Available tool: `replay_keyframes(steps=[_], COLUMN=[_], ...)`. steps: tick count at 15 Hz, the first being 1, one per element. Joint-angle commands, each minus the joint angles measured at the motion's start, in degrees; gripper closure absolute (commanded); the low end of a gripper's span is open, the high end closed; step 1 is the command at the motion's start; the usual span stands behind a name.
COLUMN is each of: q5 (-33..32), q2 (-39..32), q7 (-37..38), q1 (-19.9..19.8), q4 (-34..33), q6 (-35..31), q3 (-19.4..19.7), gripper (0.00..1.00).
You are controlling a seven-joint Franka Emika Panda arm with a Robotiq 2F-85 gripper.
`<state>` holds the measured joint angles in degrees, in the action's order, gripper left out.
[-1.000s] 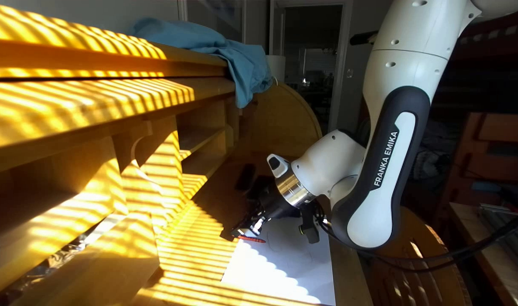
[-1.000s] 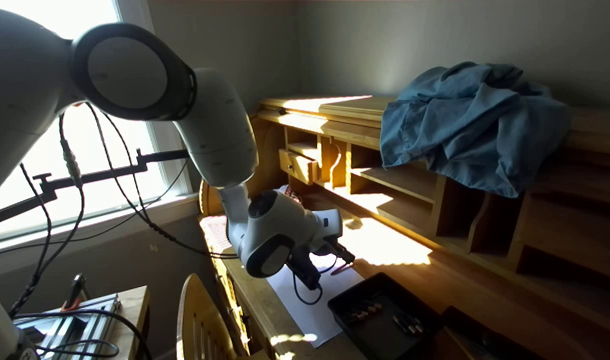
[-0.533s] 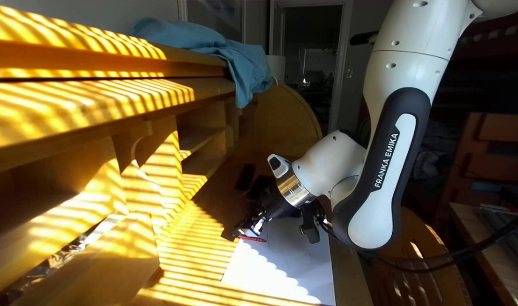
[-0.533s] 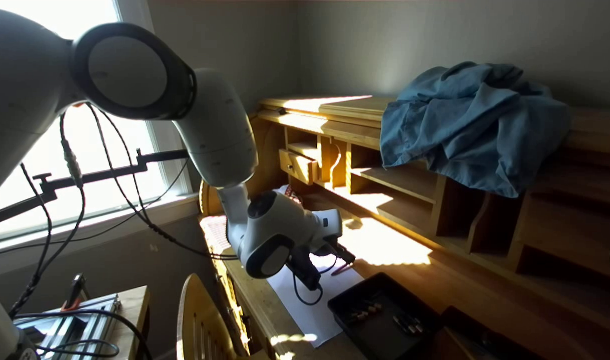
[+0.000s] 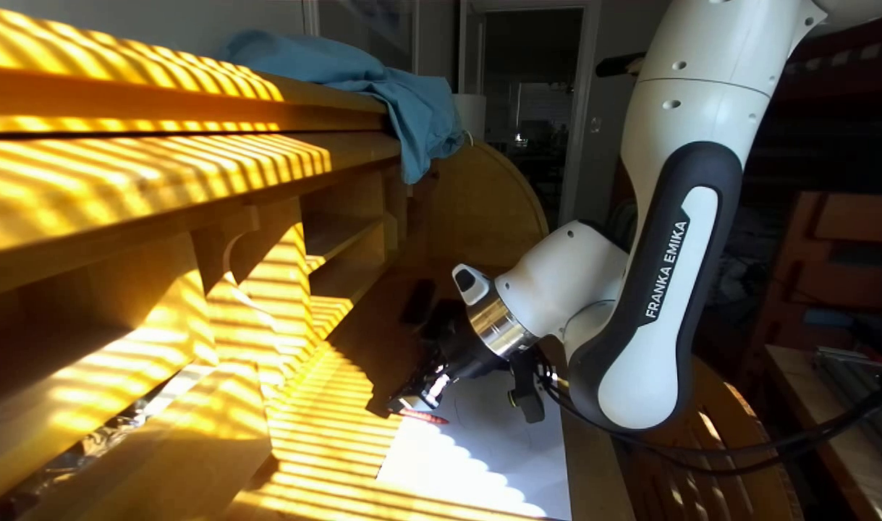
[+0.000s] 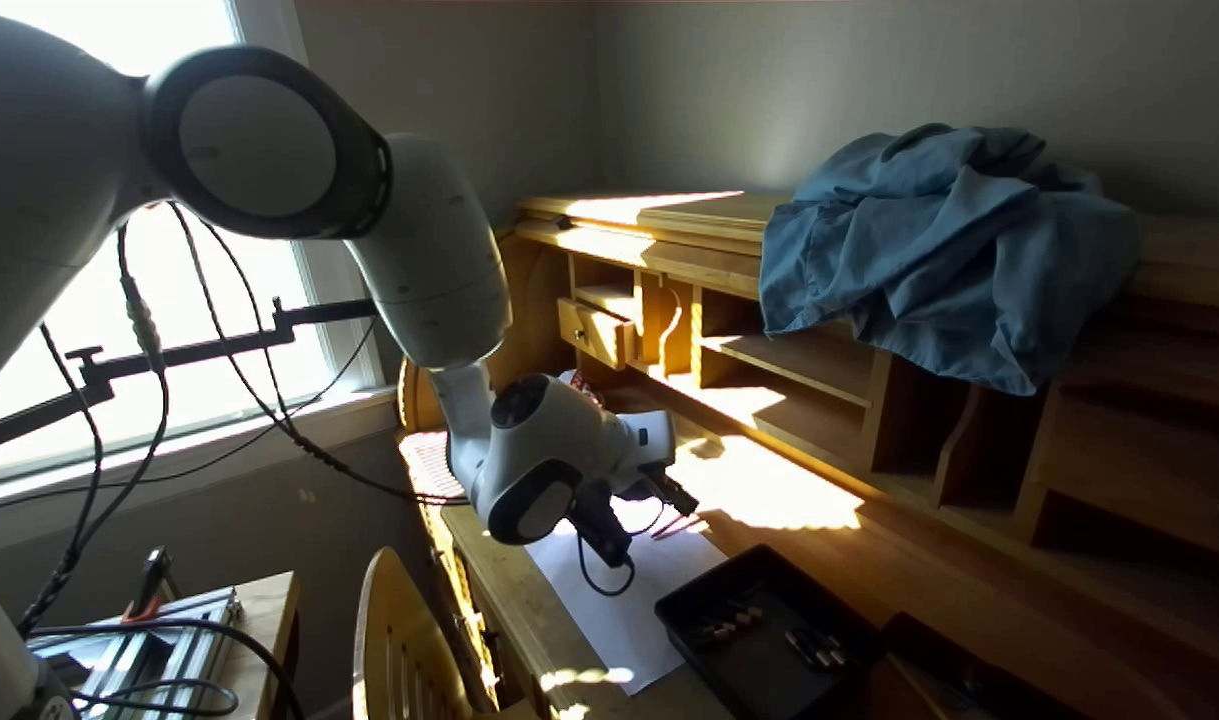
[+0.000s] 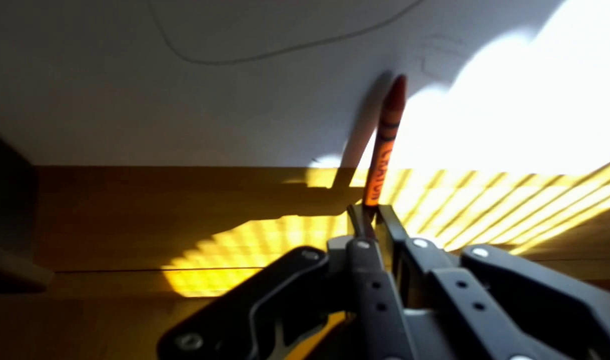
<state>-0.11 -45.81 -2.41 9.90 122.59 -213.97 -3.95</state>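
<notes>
My gripper (image 7: 371,210) is shut on the rear end of a red-orange crayon (image 7: 383,145), seen in the wrist view. The crayon points away from the fingertips, its darker red tip over a white sheet of paper (image 7: 184,115). Its shadow falls close beside it; whether the tip touches the paper I cannot tell. A thin curved line (image 7: 224,63) is drawn on the sheet. In both exterior views the gripper (image 5: 399,405) hangs low and tilted at the paper's edge, the crayon (image 5: 425,417) jutting from it. The crayon's held end is partly hidden between the fingers.
A black tray (image 6: 759,690) with several small sticks in it stands beside the paper (image 6: 609,610). Wooden desk cubbyholes (image 6: 799,370) rise behind, with an open small drawer (image 6: 594,332). A blue cloth (image 6: 939,260) drapes over the top. A chair (image 6: 399,640) stands at the front.
Over the last half second my gripper has shifted slightly with the crayon, a little down and left in an exterior view, up and left in another. Before that it hardly moved.
</notes>
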Motion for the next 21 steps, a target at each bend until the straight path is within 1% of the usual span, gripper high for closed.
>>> replay_keyframes(steps=[1,11,12,13,14,15,16,18,21], q5=[-1.28,-8.83,-8.91,-9.13,-8.82,-6.98,-6.44,-7.37,-7.11], q2=[2.64,6.61,6.96,7.15,7.55,9.02,9.79,11.11,12.89], q7=[1.88,-0.22,-0.48,-0.72,-1.11,-1.21,-1.31,-1.60,-2.93], q1=[-2.22,-7.33,-7.39,-7.74,-7.48,-5.40,-4.64,-6.84,-8.76], q4=[1.95,3.93,4.05,3.99,4.00,3.99,3.89,3.53,2.80], q6=[3.02,14.86,16.26,17.29,18.43,22.89,25.71,30.06,35.65], q3=[-1.75,-4.98,-4.92,-5.09,-4.84,-2.87,-1.92,-4.02,-5.69], gripper=[0.98,0.98,0.67,0.65,0.60,0.52,0.45,0.31,0.09])
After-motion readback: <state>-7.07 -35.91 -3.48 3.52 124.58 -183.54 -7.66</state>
